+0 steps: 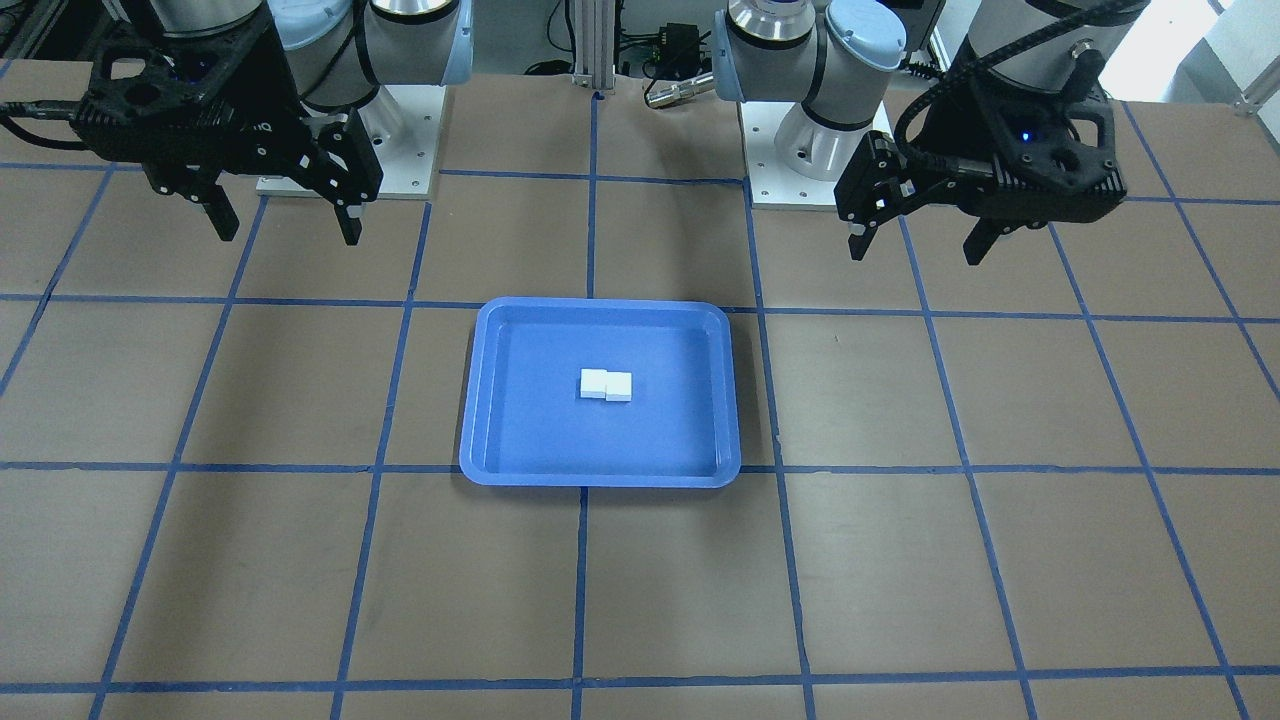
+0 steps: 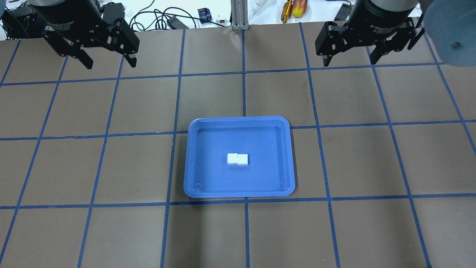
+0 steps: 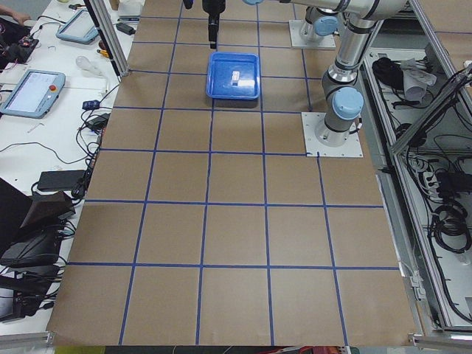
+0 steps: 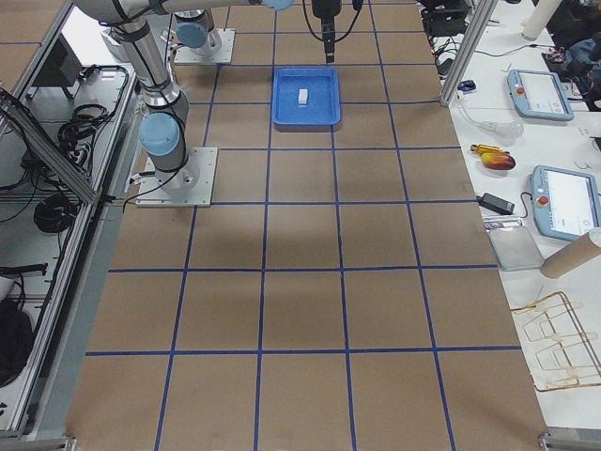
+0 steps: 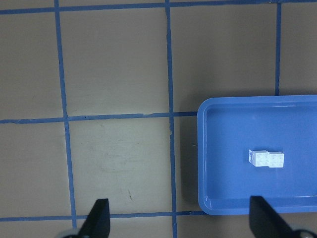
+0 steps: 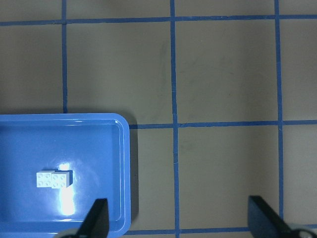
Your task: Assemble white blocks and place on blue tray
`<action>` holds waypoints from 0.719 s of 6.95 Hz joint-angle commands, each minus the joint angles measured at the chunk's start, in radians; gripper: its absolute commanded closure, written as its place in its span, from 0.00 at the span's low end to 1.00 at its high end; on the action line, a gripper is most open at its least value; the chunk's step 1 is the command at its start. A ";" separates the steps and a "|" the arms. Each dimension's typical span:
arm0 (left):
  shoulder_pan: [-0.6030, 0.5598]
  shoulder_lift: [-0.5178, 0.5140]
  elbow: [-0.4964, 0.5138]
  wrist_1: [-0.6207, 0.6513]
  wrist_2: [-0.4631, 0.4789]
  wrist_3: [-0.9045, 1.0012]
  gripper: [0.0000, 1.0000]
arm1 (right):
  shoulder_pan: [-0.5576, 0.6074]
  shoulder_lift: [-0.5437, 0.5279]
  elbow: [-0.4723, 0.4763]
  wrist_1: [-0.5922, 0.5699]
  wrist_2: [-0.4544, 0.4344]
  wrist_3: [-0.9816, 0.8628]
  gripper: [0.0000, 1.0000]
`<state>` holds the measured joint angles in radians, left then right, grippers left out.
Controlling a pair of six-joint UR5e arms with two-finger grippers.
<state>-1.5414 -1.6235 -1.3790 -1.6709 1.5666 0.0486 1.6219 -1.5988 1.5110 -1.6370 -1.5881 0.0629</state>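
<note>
we are seeing the white blocks (image 2: 237,159) lying joined, side by side, near the middle of the blue tray (image 2: 240,121) on the counter (image 2: 111,167). our left hand (image 2: 111,63) and right hand (image 2: 349,61) are hovering released and empty, well apart from the tray, one on each side. we are judging the task as good as done.

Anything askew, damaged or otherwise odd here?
Nothing stands out. The blocks lie together, slightly offset, near the middle of the tray; the left gripper and right gripper hang open, clear of it.
</note>
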 commanded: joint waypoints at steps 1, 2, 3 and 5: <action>0.004 -0.007 0.003 0.000 -0.002 -0.001 0.00 | 0.001 -0.001 0.000 0.000 0.004 -0.002 0.00; 0.004 -0.009 0.003 0.000 -0.002 -0.001 0.00 | 0.000 -0.001 0.000 0.000 0.004 -0.014 0.00; 0.004 -0.010 0.005 -0.003 -0.002 -0.001 0.00 | 0.001 0.000 0.000 -0.001 0.004 -0.014 0.00; 0.006 -0.012 0.006 -0.003 -0.031 -0.001 0.00 | 0.001 -0.001 0.000 0.000 0.005 -0.014 0.00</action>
<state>-1.5360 -1.6343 -1.3737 -1.6732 1.5442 0.0469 1.6226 -1.6001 1.5110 -1.6372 -1.5842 0.0496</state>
